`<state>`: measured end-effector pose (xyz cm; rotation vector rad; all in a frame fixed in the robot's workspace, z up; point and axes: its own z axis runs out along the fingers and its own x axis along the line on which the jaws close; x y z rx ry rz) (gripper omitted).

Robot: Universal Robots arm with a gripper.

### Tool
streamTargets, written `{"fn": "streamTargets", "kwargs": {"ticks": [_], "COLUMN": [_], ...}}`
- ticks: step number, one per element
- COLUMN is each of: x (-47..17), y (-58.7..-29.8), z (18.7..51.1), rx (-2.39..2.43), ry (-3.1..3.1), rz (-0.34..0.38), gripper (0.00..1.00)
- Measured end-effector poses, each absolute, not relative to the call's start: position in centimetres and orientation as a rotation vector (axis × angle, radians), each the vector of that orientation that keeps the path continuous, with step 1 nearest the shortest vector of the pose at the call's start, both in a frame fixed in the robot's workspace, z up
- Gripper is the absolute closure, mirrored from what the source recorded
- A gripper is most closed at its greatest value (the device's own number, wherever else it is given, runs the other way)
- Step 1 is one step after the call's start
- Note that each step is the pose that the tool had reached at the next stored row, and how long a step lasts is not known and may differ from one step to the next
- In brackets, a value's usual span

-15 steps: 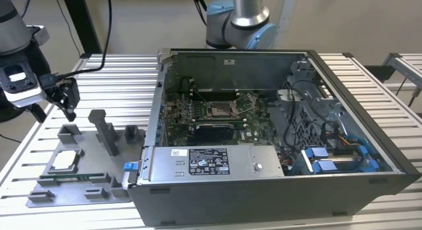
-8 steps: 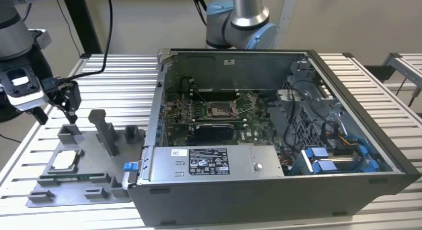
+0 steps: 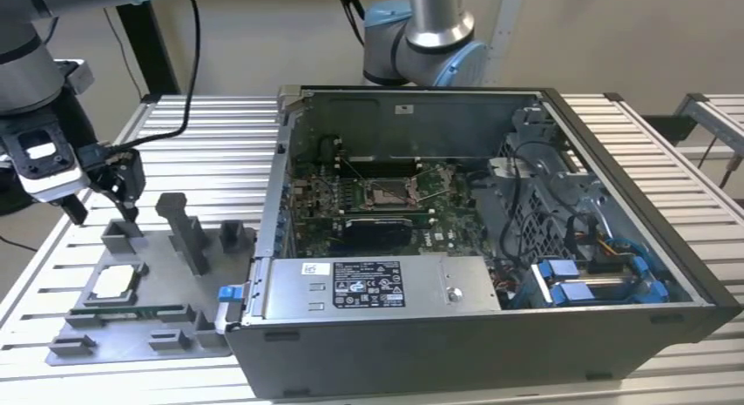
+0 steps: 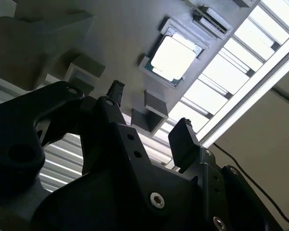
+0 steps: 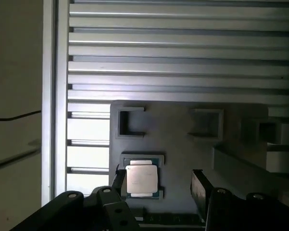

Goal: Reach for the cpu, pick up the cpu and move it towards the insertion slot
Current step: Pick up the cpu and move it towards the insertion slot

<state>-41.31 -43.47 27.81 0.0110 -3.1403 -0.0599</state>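
Reaching, I judge: gripper (image 3: 101, 215), jaws wide, hangs above the cpu (image 3: 113, 283) at the exterior view's left; grasping needs descent, jaws straddling it.

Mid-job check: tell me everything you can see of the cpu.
The cpu is a small, thin square chip with a pale silvery metal top and a greenish edge. It lies flat, seated in a recess of the grey tray, toward the exterior view's left. The gripper, open, hangs above it without touching; only the tray touches it.
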Motion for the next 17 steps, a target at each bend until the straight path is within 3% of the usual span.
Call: {"fn": "streamTargets", "kwargs": {"ticks": [17], "x": [-41.9], "y": [-43.6], "z": [25.9], "rx": [0.011], "ry": [-3.14], "rz": [-0.06], "gripper": [0.0]}}
